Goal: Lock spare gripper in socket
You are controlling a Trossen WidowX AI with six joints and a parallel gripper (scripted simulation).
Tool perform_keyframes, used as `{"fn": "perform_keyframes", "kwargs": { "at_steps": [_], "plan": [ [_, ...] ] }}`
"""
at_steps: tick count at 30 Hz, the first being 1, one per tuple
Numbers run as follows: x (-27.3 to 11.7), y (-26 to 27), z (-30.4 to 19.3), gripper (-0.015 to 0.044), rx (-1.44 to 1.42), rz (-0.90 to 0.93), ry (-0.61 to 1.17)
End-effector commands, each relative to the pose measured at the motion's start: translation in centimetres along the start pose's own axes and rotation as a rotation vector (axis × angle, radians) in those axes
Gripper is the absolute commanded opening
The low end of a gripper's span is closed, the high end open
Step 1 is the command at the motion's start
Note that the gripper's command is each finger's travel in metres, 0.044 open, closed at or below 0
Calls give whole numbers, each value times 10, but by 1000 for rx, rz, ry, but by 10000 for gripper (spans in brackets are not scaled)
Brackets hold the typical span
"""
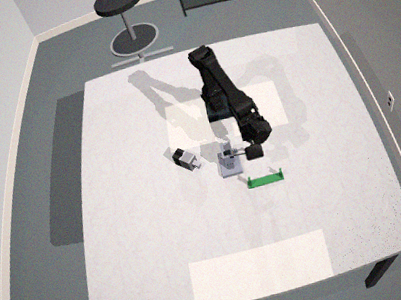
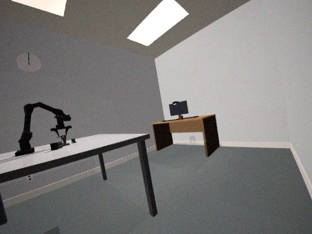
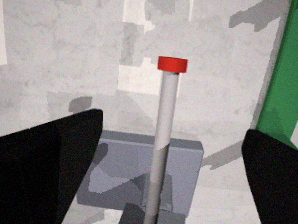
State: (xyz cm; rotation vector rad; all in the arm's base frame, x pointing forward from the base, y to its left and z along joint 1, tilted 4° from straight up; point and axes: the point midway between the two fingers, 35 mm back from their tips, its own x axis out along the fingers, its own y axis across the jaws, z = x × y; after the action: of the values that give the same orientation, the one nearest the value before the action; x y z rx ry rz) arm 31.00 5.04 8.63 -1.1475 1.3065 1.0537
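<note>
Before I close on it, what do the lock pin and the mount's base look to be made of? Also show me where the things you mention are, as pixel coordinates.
Lock pin (image 3: pixel 167 115): probably metal, smooth pale grey shaft with soft shading; its red cap looks like matte plastic or paint. Mount's base (image 3: pixel 185 162) (image 1: pixel 232 170): flat blue-grey, dull, crisp edges; plastic or painted metal, unclear.
</note>
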Motion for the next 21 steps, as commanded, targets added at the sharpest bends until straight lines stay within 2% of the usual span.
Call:
{"fn": "perform_keyframes", "kwargs": {
  "at_steps": [1,21],
  "plan": [
    [9,1,-1,300,-5,7,8],
    [42,3,0,300,-5,8,8]
  ]
}}
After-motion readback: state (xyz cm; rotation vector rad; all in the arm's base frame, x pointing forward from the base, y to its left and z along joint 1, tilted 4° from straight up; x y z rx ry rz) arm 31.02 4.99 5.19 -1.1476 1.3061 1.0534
